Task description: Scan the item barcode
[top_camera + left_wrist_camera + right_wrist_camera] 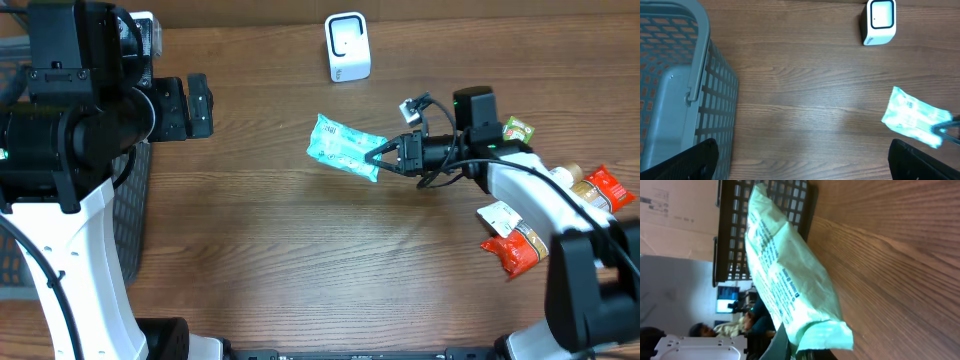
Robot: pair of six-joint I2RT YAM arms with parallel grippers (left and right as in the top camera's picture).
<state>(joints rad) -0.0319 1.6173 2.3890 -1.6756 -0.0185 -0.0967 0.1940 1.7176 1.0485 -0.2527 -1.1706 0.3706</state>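
Note:
A pale teal snack packet (345, 147) with printed text is held tilted above the table's middle. My right gripper (378, 158) is shut on its right end seam. In the right wrist view the packet (790, 280) stretches away from the gripper (807, 352), its crimped end pinched between the jaws well above the wood. The white barcode scanner (347, 47) stands at the back of the table, beyond the packet. My left gripper (190, 107) hangs open at the far left, with nothing between its fingers. From the left wrist I see the packet (912, 119) at the right and the scanner (880, 21) at top right.
A grey mesh basket (135, 230) stands along the left table edge; the left wrist view shows the basket (675, 90) too. Several snack packets lie at the right: red ones (515, 250) (605, 187) and a green one (517, 129).

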